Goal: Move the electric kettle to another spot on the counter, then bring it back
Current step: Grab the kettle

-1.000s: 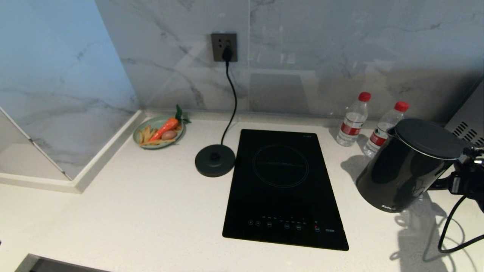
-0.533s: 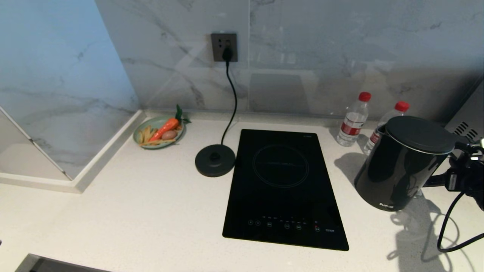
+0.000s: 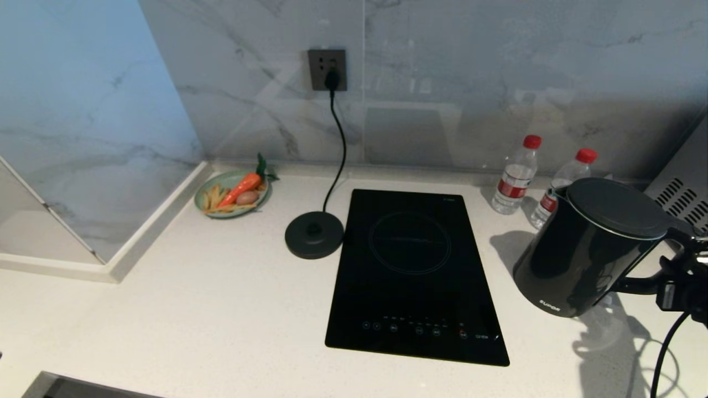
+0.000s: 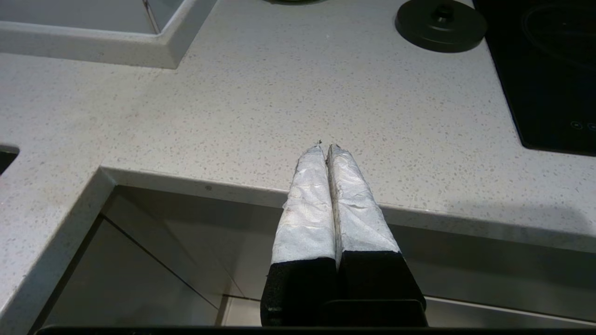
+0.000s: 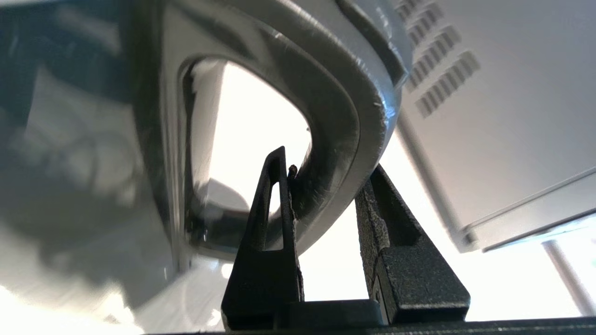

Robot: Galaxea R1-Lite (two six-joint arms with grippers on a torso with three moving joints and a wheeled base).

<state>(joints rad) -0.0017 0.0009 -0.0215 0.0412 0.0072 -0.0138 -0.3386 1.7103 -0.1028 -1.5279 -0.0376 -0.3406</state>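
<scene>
White speckled stone makes the counter (image 3: 232,309), with a black glass cooktop (image 3: 415,271) set into it and a grey marble wall behind. On the right part of the counter, to the right of the cooktop, is the electric kettle (image 3: 586,254). It is tilted, with the lid leaning to the right, and I cannot tell if its bottom touches the stone. The right gripper (image 5: 326,177) is at the kettle's loop handle (image 5: 335,135), and its two black fingers are clamped on the lower curve of the loop, one inside and one outside. Just behind the kettle stand two water bottles (image 3: 517,174) with red caps. The round power base (image 3: 314,234) lies left of the cooktop, well apart from the kettle, and its cord goes up to the wall socket (image 3: 328,69). Further left is a green plate (image 3: 229,194) with a carrot. The left gripper (image 4: 326,151) hangs at the front edge of the counter, with its white-wrapped fingers pressed together and holding nothing.
</scene>
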